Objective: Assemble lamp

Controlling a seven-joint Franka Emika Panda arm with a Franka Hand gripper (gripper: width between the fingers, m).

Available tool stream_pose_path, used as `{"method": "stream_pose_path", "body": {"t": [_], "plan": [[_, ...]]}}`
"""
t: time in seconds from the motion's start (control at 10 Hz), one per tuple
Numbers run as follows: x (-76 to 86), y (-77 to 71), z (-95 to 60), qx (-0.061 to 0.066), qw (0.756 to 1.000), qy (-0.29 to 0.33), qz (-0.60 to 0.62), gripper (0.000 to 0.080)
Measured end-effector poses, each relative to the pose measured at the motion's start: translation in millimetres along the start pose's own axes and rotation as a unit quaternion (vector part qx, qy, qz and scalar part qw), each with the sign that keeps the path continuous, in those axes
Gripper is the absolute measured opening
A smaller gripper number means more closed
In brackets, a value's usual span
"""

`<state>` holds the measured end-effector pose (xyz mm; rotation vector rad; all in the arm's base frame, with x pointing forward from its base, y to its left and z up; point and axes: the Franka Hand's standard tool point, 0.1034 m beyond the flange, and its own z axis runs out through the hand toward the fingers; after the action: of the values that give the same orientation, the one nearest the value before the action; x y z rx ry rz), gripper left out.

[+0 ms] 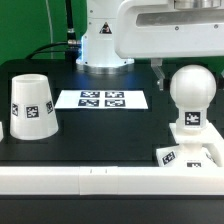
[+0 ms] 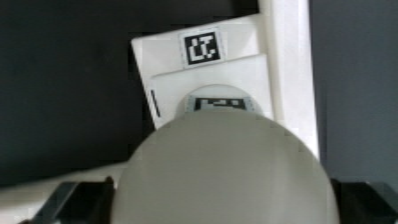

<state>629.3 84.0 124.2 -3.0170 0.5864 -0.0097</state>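
Observation:
The white ball-shaped bulb (image 1: 190, 88) stands upright with its tagged neck (image 1: 190, 119) on the flat square base (image 1: 190, 154), at the exterior view's right by the front wall. The cone shade (image 1: 32, 103) stands alone at the left. My gripper (image 1: 160, 70) hangs from the arm just left of the bulb's top; only one finger shows there. In the wrist view the bulb (image 2: 214, 160) fills the space between my two dark fingers, and the gripper (image 2: 199, 208) is closed on it. The base tag (image 2: 205, 45) shows beyond it.
The marker board (image 1: 100, 99) lies in the middle, behind the parts. A low white wall (image 1: 90, 178) runs along the table's front edge and shows in the wrist view (image 2: 285, 60). The robot's pedestal (image 1: 100, 45) stands at the back.

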Motion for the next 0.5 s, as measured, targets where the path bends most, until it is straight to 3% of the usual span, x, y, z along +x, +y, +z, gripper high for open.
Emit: {"method": "stream_pose_path", "body": {"t": [0.5], "plan": [[-4.0,-3.8,1.0,-0.003,0.967,-0.003,0.256,0.0578]]}}
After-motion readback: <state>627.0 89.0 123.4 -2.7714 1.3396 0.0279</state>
